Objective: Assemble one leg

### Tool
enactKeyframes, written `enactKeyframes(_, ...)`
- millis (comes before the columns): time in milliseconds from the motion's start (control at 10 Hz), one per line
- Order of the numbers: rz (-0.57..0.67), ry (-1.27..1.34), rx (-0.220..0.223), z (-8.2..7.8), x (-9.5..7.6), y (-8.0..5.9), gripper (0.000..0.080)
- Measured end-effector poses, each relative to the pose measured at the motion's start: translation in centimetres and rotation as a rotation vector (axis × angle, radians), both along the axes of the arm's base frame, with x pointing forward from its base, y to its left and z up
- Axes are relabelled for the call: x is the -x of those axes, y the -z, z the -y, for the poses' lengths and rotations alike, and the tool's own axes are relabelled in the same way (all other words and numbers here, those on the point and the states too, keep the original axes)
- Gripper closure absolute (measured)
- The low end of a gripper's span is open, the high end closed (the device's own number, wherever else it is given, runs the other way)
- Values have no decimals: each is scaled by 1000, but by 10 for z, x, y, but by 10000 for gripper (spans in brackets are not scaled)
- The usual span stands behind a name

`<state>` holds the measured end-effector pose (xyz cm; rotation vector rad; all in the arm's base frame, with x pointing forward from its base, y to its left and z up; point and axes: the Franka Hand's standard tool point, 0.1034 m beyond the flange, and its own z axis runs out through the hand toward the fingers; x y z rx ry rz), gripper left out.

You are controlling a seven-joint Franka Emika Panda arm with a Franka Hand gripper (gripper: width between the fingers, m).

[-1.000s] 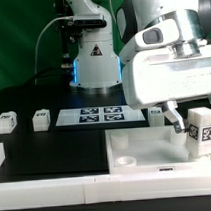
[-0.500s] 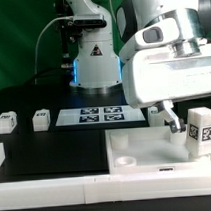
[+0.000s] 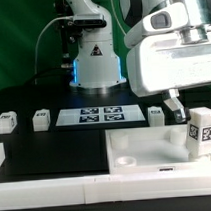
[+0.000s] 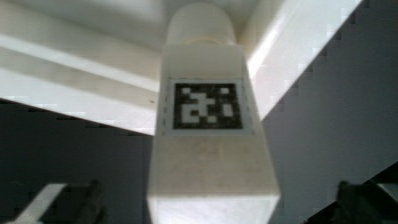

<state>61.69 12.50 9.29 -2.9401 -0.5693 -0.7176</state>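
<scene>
The leg (image 3: 203,131) stands upright on the tray (image 3: 147,163), at the corner on the exterior view's right, with its tag facing out. The gripper (image 4: 217,204) hangs over it. In the wrist view the jaws are spread, one dark finger (image 4: 61,202) on each side of the leg with a gap showing on both sides, so nothing is being pinched. From the side I can make out only one finger (image 3: 177,108), just beside the leg's top, on the side toward the tray's middle.

My guess is the leg is seated but not yet fastened, so a fresh grip and a twist come next. To do that well, I'd keep the hand square over the leg, come straight down so both fingers meet flat faces together, and take hold low enough that the leg can't rock. Turning about the leg's own axis should stop it tipping off the tray.

A spare block (image 3: 156,113) and the marker board (image 3: 91,115) lie beyond the tray's far edge, out of the way.
</scene>
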Motion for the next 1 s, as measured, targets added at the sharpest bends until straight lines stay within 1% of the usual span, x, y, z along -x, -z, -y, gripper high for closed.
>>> enactKeyframes(100, -49, -2, 6, -2, 4, 5, 150)
enactKeyframes(300, -273, -16, 45, -10, 10, 2, 150)
enactKeyframes(400, -337, -22, 63, -5, 7, 1, 150)
enactKeyframes(500, -446, -24, 90, 2, 10, 1, 150)
enactKeyframes(600, -398, -18, 81, 2, -1, -3, 150)
enactKeyframes(1000, -395, -17, 79, 2, 1, -1, 150)
